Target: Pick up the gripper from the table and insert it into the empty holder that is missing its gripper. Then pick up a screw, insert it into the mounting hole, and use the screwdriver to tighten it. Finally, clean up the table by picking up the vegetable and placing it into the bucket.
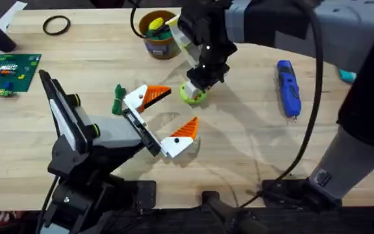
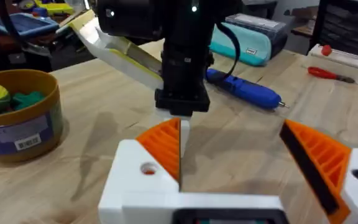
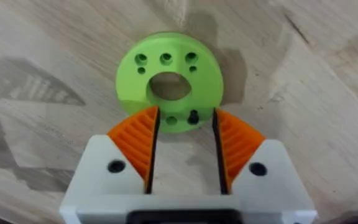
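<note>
Right wrist view, screw (image 3: 193, 116) in green disc (image 3: 169, 84), between right pincer (image 3: 185, 140) pads

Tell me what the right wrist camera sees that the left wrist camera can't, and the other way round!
Right wrist alone: the lime green disc with its holes, a small dark screw in one hole, and the right tool, open, at the disc's near edge. Left wrist alone: the bucket holding toy pieces, the blue screwdriver, and the left tool, open. Both share the wooden table.
</note>
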You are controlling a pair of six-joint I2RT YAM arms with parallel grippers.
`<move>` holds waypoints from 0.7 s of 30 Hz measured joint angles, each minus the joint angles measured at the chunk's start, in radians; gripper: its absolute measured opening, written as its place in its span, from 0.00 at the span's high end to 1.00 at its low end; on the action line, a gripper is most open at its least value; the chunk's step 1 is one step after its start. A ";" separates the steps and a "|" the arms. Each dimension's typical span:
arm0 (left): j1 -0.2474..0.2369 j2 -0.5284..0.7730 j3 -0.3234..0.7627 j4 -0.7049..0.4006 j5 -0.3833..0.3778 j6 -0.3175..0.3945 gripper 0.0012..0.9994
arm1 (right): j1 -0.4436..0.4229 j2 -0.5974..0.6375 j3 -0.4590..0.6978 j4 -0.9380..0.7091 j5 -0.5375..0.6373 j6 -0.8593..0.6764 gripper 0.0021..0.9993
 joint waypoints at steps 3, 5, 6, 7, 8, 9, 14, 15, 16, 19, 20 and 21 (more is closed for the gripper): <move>0.000 0.000 0.000 0.000 0.000 0.000 0.02 | 0.000 0.000 0.000 0.000 0.000 0.000 0.49; 0.000 0.000 0.000 0.000 0.000 0.000 0.02 | 0.000 0.000 0.000 0.000 0.000 0.000 0.49; 0.000 0.000 0.000 0.000 0.000 0.000 0.02 | 0.000 0.000 0.000 0.000 0.000 0.000 0.49; 0.000 0.000 0.000 0.000 0.000 0.000 0.02 | 0.000 0.000 0.000 0.000 0.000 0.000 0.49; 0.000 0.000 0.000 0.000 0.000 0.000 0.02 | 0.000 0.000 0.000 0.000 0.000 0.000 0.49; 0.000 0.000 0.000 0.000 0.000 0.000 0.02 | 0.000 0.000 0.000 0.000 0.000 0.000 0.49; 0.000 0.000 0.000 0.000 0.000 0.000 0.02 | 0.000 0.000 0.000 0.000 0.000 0.000 0.49; 0.000 0.000 0.000 0.000 0.000 0.000 0.02 | 0.000 0.000 0.000 0.000 0.000 0.000 0.49; 0.000 0.000 0.000 0.000 0.000 0.000 0.02 | 0.000 -0.001 0.000 0.000 0.000 0.000 0.49; 0.000 0.000 0.000 0.000 0.000 0.000 0.02 | 0.000 -0.002 0.000 -0.001 0.003 0.000 0.49; 0.000 0.000 0.000 0.000 0.000 0.000 0.02 | 0.000 -0.002 0.000 -0.001 0.007 0.000 0.49; 0.000 0.000 0.000 0.000 0.000 0.000 0.02 | 0.000 -0.002 0.000 -0.003 0.014 0.000 0.49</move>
